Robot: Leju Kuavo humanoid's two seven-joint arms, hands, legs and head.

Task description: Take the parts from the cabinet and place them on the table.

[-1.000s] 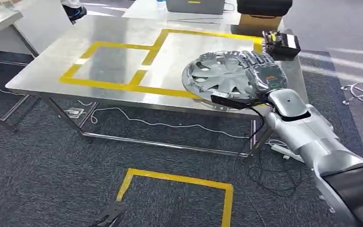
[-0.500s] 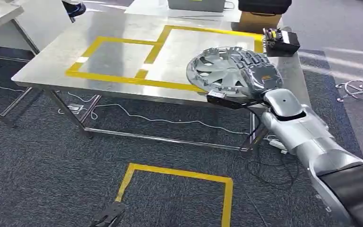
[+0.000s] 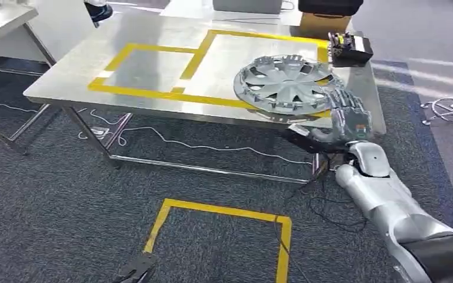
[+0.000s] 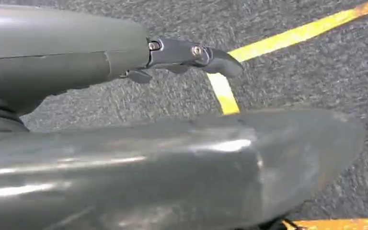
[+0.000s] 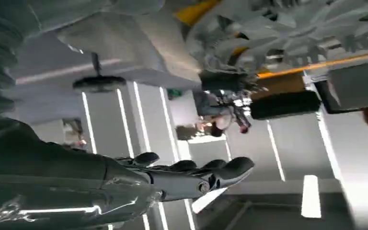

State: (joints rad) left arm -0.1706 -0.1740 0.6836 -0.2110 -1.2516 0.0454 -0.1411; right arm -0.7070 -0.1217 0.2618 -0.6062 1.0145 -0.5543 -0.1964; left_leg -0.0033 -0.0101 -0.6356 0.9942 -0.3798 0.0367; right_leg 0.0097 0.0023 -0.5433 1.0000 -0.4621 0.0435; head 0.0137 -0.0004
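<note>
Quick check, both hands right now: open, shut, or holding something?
Left hand: holds nothing; whether open or curled cannot be told.
Right hand: open, fingers extended, beside the hubcap on the table.

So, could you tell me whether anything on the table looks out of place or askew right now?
The silver hubcap lies across the yellow tape line near the table's front right edge, partly outside the marked square rather than centred in it. The right hand is beside it, fingers apart, holding nothing. Nothing looks damaged.

A robotics test lab, from where I sit.
I see a steel table (image 3: pixel 65 82), yellow floor tape (image 3: pixel 224 212), loose cables (image 3: pixel 200 154) on grey carpet (image 3: pixel 53 200).
</note>
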